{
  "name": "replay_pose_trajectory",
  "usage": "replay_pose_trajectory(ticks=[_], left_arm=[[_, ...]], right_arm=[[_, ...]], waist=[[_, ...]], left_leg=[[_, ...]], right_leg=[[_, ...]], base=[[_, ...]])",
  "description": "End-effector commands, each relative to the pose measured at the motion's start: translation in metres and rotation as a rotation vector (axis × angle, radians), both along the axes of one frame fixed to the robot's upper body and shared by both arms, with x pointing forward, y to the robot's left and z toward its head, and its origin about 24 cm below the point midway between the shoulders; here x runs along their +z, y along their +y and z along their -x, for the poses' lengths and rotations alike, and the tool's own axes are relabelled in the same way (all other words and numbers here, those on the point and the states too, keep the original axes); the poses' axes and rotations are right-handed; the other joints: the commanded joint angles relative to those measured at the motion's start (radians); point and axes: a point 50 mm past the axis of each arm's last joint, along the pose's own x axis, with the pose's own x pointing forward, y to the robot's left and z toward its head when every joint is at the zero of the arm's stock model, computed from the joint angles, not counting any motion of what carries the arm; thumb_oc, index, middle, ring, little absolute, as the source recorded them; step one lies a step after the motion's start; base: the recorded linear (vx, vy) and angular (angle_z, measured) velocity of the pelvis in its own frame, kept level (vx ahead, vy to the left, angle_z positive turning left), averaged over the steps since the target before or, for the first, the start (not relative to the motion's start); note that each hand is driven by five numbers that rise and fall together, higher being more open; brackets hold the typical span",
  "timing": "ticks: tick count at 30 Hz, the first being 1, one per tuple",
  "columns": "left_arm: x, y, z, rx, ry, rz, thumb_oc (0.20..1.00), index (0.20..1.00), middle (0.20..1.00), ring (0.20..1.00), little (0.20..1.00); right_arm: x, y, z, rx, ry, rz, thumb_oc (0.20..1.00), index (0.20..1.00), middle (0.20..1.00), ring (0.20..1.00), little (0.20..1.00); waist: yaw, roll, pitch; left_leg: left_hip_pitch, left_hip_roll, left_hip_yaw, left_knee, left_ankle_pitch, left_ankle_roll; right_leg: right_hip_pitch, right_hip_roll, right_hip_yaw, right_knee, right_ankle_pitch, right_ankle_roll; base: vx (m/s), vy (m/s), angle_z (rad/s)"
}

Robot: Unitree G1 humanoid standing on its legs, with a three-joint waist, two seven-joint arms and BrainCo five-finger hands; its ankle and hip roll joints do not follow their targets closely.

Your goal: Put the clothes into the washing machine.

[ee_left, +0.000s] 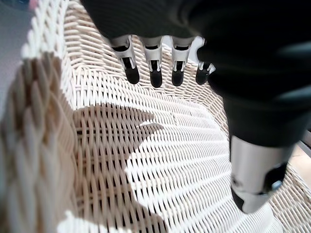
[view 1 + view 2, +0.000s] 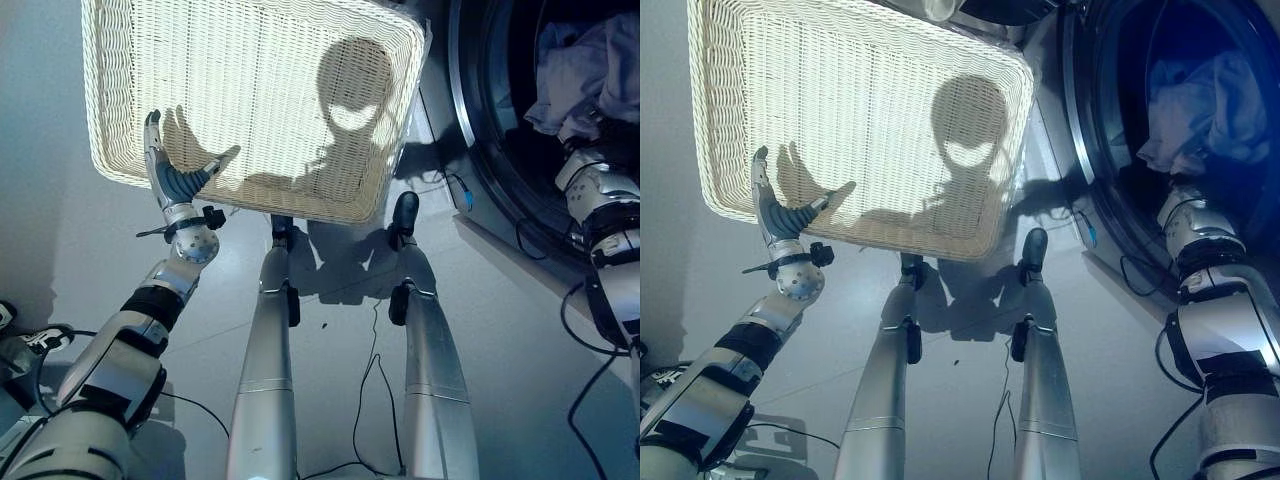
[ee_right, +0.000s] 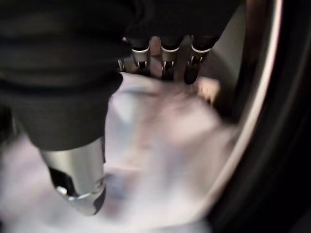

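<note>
Pale clothes (image 2: 1200, 105) lying inside washing machine drum (image 2: 1110, 150), bunched near the door opening. R hand (image 3: 165, 53) reaching in w/ fingers extended over the cloth, likely pushing it deeper. L hand (image 2: 170, 170) hovering spread over wicker basket (image 2: 250, 90), holding nothing.

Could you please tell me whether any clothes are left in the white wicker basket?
No, the white wicker basket shows bare weave, while the pale clothes lie inside the washing machine drum.
</note>
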Motion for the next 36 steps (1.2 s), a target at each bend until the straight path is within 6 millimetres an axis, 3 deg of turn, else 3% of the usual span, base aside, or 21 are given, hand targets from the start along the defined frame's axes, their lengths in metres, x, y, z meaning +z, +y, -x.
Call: replay_pose_trajectory(ticks=[1,6,11,17,24,36], left_arm=[[0.015,0.010,0.000,0.021,-0.055,0.030,1.000,1.000,1.000,1.000,1.000],[0.015,0.009,0.001,0.014,-0.061,0.035,1.000,1.000,1.000,1.000,1.000],[0.017,0.004,-0.001,0.008,-0.071,0.044,1.000,1.000,1.000,1.000,1.000],[0.020,0.000,-0.002,0.006,-0.081,0.046,1.000,1.000,1.000,1.000,1.000],[0.017,-0.005,-0.001,0.005,-0.088,0.042,1.000,1.000,1.000,1.000,1.000],[0.007,-0.014,-0.001,-0.016,-0.070,0.049,1.000,1.000,1.000,1.000,1.000]], right_arm=[[0.065,-0.057,0.056,-0.335,0.080,0.283,1.000,1.000,1.000,1.000,1.000],[0.097,-0.032,0.054,-0.471,0.004,0.582,1.000,1.000,1.000,1.000,1.000],[0.114,0.003,0.044,-0.459,-0.075,0.863,1.000,1.000,1.000,1.000,1.000],[0.113,0.029,0.035,-0.385,-0.126,1.059,1.000,1.000,1.000,1.000,1.000],[0.078,0.063,0.019,-0.129,-0.164,1.185,1.000,1.000,1.000,1.000,1.000],[0.027,0.087,0.010,0.112,-0.139,1.229,1.000,1.000,1.000,1.000,1.000]], waist=[[0.007,0.011,-0.011],[0.006,0.020,-0.011],[-0.003,0.025,-0.011],[-0.015,0.026,-0.011],[-0.032,0.021,-0.011],[-0.052,0.012,-0.011]], left_leg=[[0.009,-0.081,-0.016,0.044,-0.069,0.063],[0.009,-0.082,-0.014,0.034,-0.072,0.069],[0.000,-0.084,-0.010,0.037,-0.076,0.070],[-0.007,-0.086,-0.007,0.040,-0.079,0.069],[-0.015,-0.086,0.002,0.047,-0.082,0.067],[0.006,-0.084,0.020,0.044,-0.084,0.069]], right_leg=[[0.037,0.071,-0.100,0.041,-0.034,0.029],[0.034,0.071,-0.100,0.041,-0.043,0.034],[0.023,0.068,-0.094,0.044,-0.052,0.036],[0.011,0.068,-0.088,0.050,-0.058,0.037],[0.001,0.068,-0.083,0.055,-0.064,0.038],[0.013,0.076,-0.068,0.052,-0.057,0.042]], base=[[0.00,0.000,0.00],[0.00,0.000,0.00],[0.00,0.000,0.00],[0.00,0.000,0.00],[0.00,0.000,0.00],[-0.01,0.008,0.00]])
